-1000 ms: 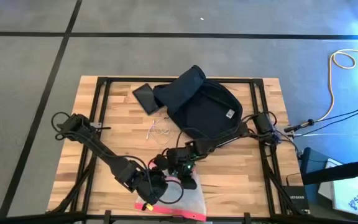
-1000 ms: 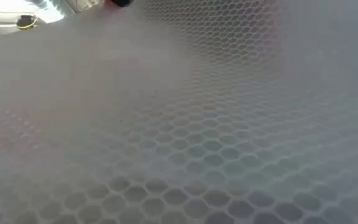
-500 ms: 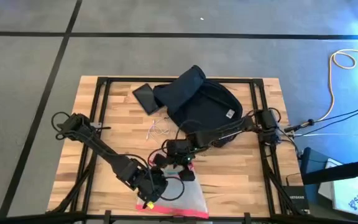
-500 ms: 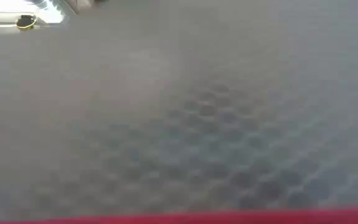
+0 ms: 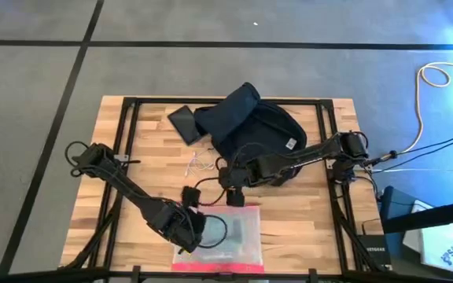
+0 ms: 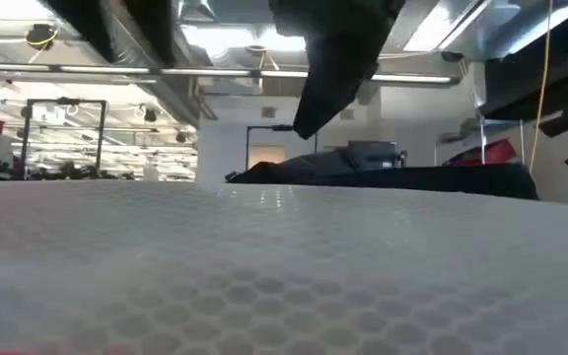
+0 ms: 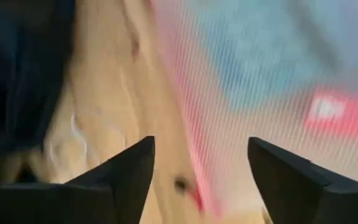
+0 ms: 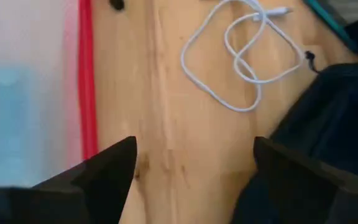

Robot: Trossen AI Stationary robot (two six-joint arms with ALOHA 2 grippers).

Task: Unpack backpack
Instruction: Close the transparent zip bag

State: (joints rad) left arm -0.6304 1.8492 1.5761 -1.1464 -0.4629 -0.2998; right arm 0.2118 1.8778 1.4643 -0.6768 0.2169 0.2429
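Note:
The dark navy backpack (image 5: 256, 132) lies on its back at the far middle of the table, also showing in the low view (image 6: 363, 170). The clear red-edged pouch (image 5: 222, 234) lies flat by the near edge and fills the low view's foreground (image 6: 264, 266). My left gripper (image 5: 197, 228) (image 7: 201, 168) stands open over the pouch's far red edge. My right gripper (image 5: 230, 182) (image 8: 194, 168) is open above bare wood between pouch and backpack.
A white cable (image 5: 199, 163) (image 8: 244, 56) coils on the wood left of the backpack. A dark flat device (image 5: 184, 123) lies at the backpack's far left. A small black item (image 5: 187, 193) sits left of the pouch's far corner. Bare wood shows at the table's left and right.
The pouch, held up in front of the low camera a second ago, has dropped and now lies flat on the table; both grippers have let go of it. My right gripper has drawn back toward the backpack. My left gripper has shifted a little toward the far edge.

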